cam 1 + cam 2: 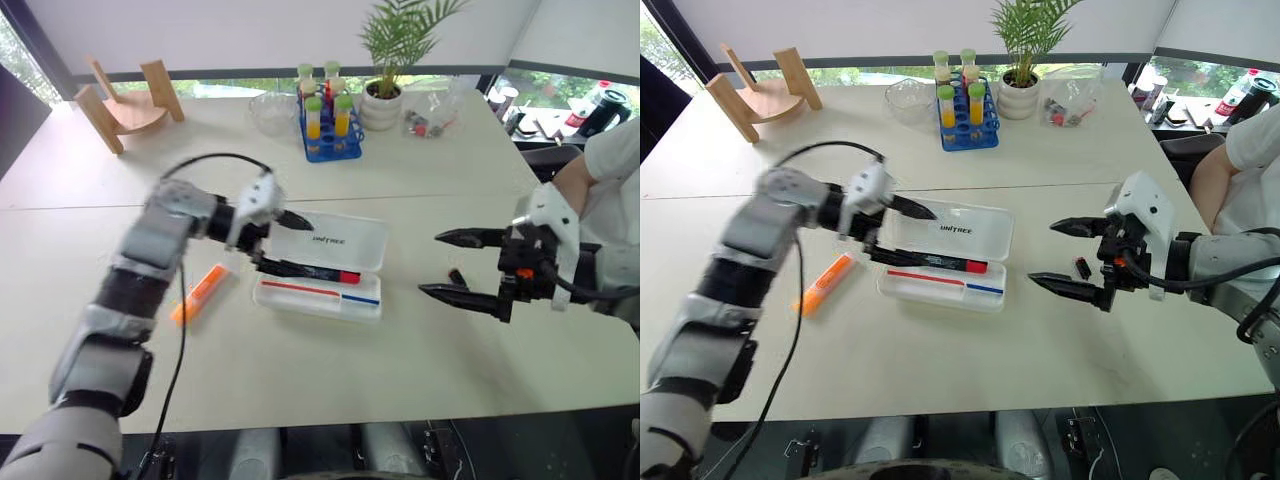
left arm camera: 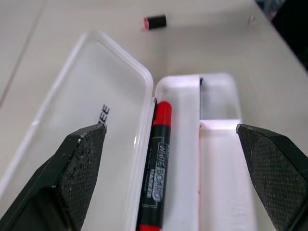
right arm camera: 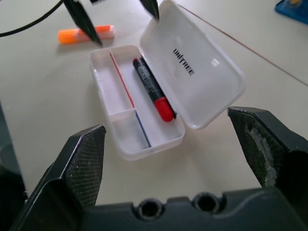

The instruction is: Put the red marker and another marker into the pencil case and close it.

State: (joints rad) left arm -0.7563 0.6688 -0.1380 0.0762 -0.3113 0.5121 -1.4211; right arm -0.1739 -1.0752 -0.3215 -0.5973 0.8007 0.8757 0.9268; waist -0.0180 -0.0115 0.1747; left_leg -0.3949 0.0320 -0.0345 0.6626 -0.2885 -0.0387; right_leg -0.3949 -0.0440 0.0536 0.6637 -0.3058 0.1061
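I'm looking at a pale beige table (image 1: 940, 370), seam across mid-frame. Windows (image 1: 850, 72) along the top edge, daylight and greenery outside, white blinds (image 1: 890, 25) above. Wooden rack (image 1: 760, 90) upper left, potted plant (image 1: 1025, 60) top centre.

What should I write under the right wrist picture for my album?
Red marker lies in the open case; orange highlighter waits outside.

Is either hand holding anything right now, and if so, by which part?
Nothing is held. The left hand is open above the red marker, which lies loose in the pencil case. The right hand is open and empty.
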